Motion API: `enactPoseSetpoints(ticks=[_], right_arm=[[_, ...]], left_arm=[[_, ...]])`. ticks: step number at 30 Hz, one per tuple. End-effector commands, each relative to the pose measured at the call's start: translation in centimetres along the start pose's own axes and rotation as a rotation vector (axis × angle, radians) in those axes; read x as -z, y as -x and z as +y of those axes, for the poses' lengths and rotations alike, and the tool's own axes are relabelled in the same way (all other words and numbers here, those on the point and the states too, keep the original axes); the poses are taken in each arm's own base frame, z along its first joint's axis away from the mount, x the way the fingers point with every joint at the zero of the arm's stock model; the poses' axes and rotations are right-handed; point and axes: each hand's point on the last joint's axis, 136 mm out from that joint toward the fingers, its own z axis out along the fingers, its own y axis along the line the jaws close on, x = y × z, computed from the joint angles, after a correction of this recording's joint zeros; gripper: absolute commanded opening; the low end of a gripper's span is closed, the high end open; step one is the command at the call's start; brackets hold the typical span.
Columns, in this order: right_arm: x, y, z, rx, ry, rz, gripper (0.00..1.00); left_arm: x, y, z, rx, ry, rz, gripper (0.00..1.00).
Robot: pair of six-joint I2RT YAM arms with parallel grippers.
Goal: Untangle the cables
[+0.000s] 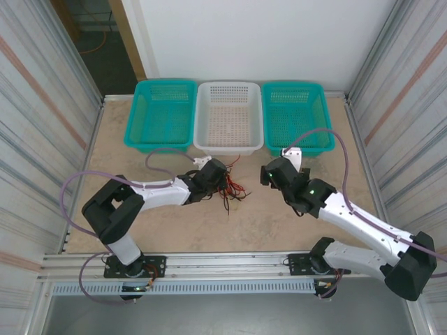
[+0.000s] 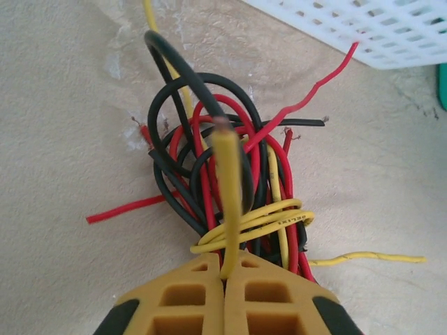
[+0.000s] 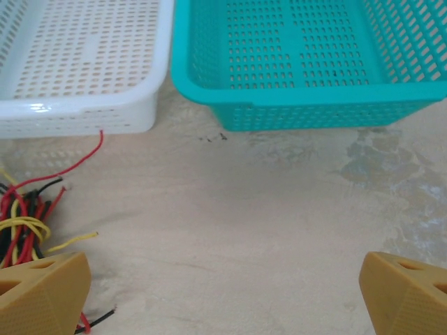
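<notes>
The cables (image 2: 230, 181) are a knot of thin yellow, black and red wires lying on the tan table in front of the white basket. From above the tangle (image 1: 234, 187) lies between the two arms. My left gripper (image 2: 225, 273) sits at its near edge, shut on one yellow cable (image 2: 229, 181) that rises straight out of the tips. Several yellow loops wrap the bundle just beyond the fingertips. My right gripper (image 3: 223, 289) is open to the right of the tangle, over bare table. Part of the bundle (image 3: 21, 223) lies beside its left finger (image 3: 42, 293).
Three baskets stand in a row at the back: a teal one (image 1: 162, 114), a white one (image 1: 229, 116) and another teal one (image 1: 295, 116). Ribbed metal walls close both sides. A rail (image 1: 209, 264) runs along the near edge.
</notes>
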Motion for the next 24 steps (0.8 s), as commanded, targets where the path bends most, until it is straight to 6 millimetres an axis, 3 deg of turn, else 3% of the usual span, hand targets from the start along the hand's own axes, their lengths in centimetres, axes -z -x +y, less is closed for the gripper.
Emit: enactPoseSetpoints(ticks=[1,4,9,15,20,24], right_arm=[[0.9,1.2,1.6,-0.007,0.137,0.021,0.96],[2.0,2.0,3.0,-0.036,0.298,0.064,0.93],[4.8,3.3,5.8,-0.071,0.590,0.115,0.94],[6.7,3.1,8.8,-0.022,0.737,0.170,0.94],[8.1,3.0,11.1,0.043,0.798,0.164,0.94],[8.0,2.2,13.1,0.069,0.850,0.205,0.96]], left_arm=[[0.5,0.4,-1.2,-0.005,-0.101,-0.014,0.00],[1.9,0.9,-3.0,-0.007,-0.215,-0.036,0.00],[6.0,2.7,-5.7,-0.014,-0.373,-0.110,0.00],[11.1,4.2,-8.5,-0.082,-0.522,-0.183,0.00],[14.0,4.7,-8.8,-0.098,-0.605,-0.229,0.00],[15.8,5.2,-8.8,-0.088,-0.646,-0.260,0.00]])
